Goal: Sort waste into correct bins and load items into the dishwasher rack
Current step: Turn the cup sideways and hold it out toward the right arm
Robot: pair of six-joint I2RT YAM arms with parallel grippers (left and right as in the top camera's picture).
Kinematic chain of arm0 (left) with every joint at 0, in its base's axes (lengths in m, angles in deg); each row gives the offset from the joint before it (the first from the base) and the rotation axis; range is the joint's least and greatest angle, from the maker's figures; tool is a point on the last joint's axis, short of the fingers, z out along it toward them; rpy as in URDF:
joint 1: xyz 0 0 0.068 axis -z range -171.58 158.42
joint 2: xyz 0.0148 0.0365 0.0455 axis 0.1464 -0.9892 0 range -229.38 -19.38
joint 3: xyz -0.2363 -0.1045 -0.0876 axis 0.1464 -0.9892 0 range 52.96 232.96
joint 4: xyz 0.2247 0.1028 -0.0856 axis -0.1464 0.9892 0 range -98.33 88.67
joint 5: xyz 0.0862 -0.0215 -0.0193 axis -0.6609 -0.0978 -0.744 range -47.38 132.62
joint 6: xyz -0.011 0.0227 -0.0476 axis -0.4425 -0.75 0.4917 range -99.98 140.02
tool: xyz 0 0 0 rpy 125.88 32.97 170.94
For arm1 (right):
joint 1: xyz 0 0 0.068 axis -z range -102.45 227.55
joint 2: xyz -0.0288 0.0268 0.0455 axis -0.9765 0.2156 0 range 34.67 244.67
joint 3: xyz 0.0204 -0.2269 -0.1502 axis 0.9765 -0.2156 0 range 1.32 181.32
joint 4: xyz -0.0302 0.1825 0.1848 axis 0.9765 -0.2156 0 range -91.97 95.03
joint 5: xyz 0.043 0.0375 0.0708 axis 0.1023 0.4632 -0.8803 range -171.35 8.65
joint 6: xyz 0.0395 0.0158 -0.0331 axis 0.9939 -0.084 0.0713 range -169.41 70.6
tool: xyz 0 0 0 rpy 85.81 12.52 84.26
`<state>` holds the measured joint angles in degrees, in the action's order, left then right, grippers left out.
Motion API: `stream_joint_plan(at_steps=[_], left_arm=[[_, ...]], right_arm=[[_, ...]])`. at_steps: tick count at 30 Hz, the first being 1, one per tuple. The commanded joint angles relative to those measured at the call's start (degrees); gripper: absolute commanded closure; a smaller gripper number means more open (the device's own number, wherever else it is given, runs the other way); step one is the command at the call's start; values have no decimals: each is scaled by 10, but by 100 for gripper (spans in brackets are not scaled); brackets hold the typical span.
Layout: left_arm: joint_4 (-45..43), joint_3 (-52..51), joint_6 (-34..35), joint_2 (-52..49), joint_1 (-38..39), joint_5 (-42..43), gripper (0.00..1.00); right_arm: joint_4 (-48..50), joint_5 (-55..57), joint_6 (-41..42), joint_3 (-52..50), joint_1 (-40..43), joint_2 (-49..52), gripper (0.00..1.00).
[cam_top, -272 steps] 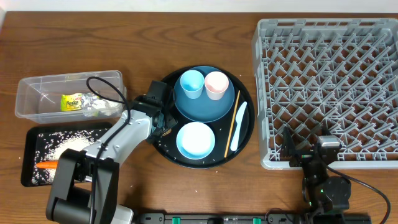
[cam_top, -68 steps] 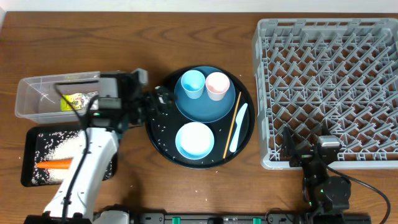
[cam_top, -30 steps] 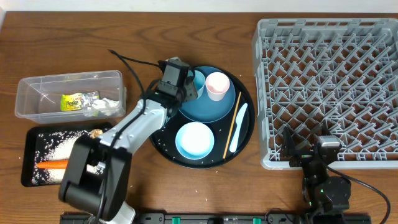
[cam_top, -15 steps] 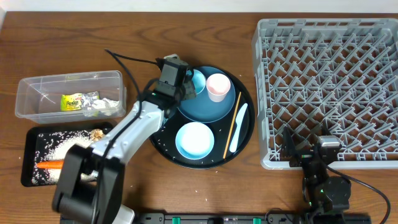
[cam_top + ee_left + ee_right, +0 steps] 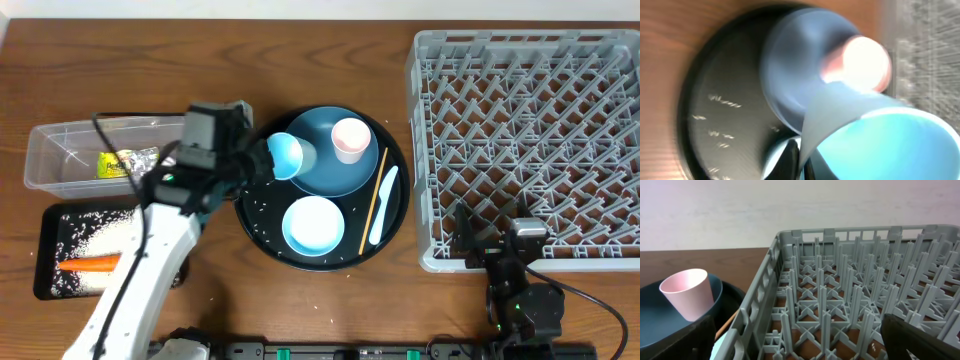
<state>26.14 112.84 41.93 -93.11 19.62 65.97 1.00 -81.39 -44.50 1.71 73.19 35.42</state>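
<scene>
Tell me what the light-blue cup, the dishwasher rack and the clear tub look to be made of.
Light-blue cup: likely plastic or melamine; opaque even colour, thin wall, matte with a soft sheen.
Dishwasher rack: moulded light-grey plastic, dull; lattice and pegs look formed as one piece.
Clear tub: transparent plastic, slightly glossy; the brown table shows through its floor, and its corners are rounded.

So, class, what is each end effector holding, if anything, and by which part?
Left end effector pinches the light-blue cup by its rim; right end effector, open, holds nothing.
</scene>
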Motion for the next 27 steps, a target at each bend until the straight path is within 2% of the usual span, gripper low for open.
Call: stream_joint_plan(at_steps=[1,6,8,15,27], left_arm=[[13,13,-109,28,-55,263,94],[15,9,-175,22,-122,466,94],[15,6,-190,14,-129,506,94],[15,2,-215,0,-129,542,94],[26,2,-215,0,-129,543,94]], right_arm=[[-2,5,-7,-1,10,0,1],[-2,5,-7,-1,10,0,1],[-2,5,-7,-1,10,0,1],[-2,5,-7,-1,10,0,1],[-2,4,-7,-1,10,0,1]])
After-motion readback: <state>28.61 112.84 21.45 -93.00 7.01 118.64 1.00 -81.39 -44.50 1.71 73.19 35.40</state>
